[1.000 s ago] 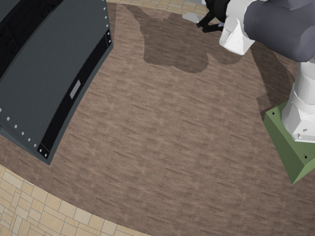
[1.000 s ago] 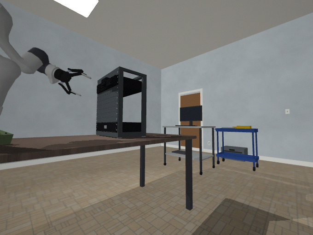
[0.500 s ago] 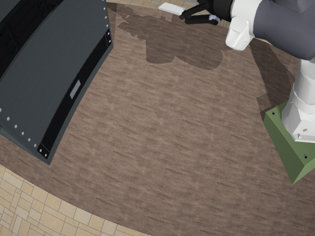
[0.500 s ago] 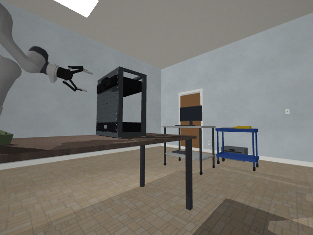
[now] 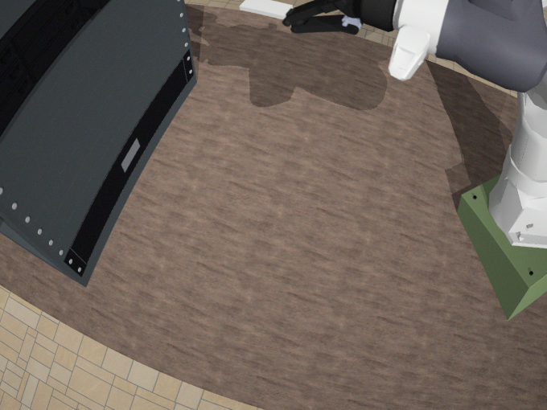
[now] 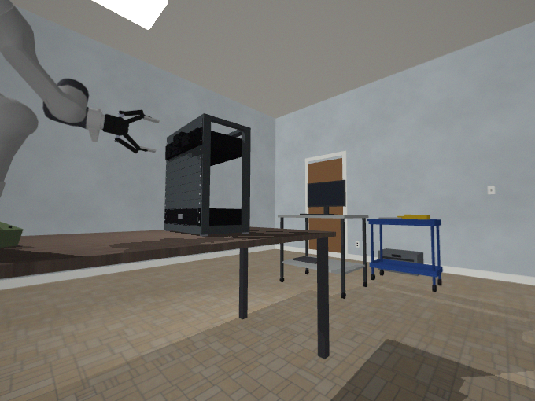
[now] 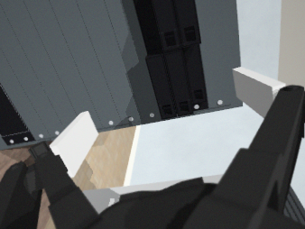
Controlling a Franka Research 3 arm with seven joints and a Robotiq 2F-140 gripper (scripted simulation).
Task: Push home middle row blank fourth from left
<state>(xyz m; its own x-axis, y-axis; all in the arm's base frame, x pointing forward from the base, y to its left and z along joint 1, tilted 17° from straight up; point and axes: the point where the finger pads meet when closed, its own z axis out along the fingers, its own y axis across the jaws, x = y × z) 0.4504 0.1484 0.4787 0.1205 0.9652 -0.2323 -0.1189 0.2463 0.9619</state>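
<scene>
The dark grey rack [image 6: 206, 177] stands on the wooden table, at the left in the top view [image 5: 88, 110]. The black storage chassis [image 6: 183, 144] sits near the top of the rack's front. In the wrist view its drive blanks [image 7: 173, 59] show as narrow black strips, and I cannot tell which ones stand out. My gripper [image 6: 149, 134] is open and empty. It hangs in the air a little way in front of the rack, at about the chassis's height, fingers pointing toward it. It also shows in the top view [image 5: 289, 17] and the wrist view [image 7: 167, 113].
A second black unit [image 6: 183, 215] fills the bottom of the rack. My green base [image 5: 499, 247] is at the table's right. Beyond the table stand a desk with a monitor [image 6: 326, 194] and a blue cart [image 6: 404, 248].
</scene>
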